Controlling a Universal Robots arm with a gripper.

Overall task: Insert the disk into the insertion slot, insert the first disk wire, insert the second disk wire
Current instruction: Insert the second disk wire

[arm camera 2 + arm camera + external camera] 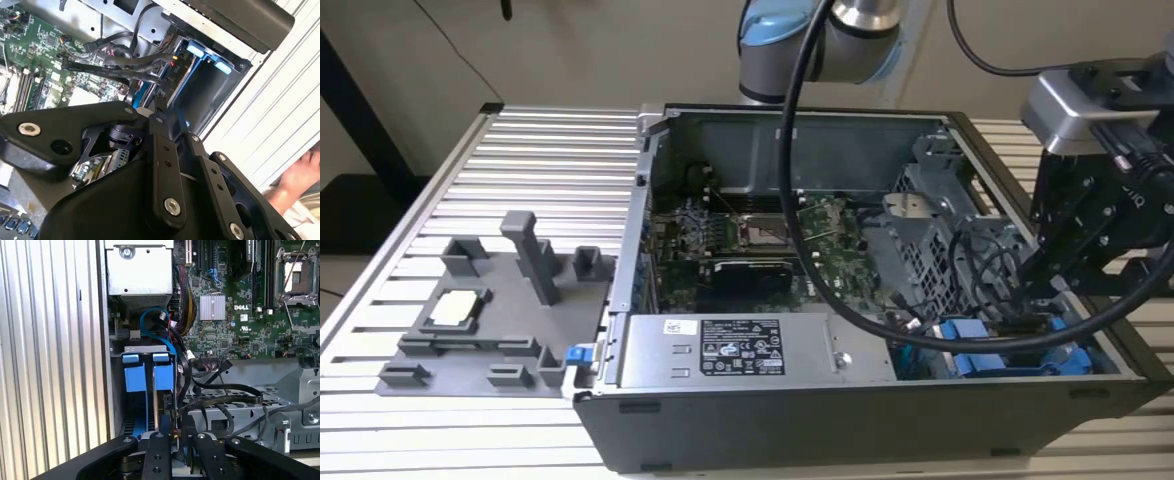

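First wrist view: gripper (175, 440) sits low at the drive bay, fingers (159, 450) closed on a black wire connector (169, 407) pressed at the disk (162, 377). The disk looks already seated in the slot (145, 347), so I judge the wire step is in hand; seating needs a straight push, aligned. Count: two blue carriers side by side, one blue cable (152, 315), several black wires.

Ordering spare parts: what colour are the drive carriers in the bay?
Bright blue carriers, clearest in the first wrist view.
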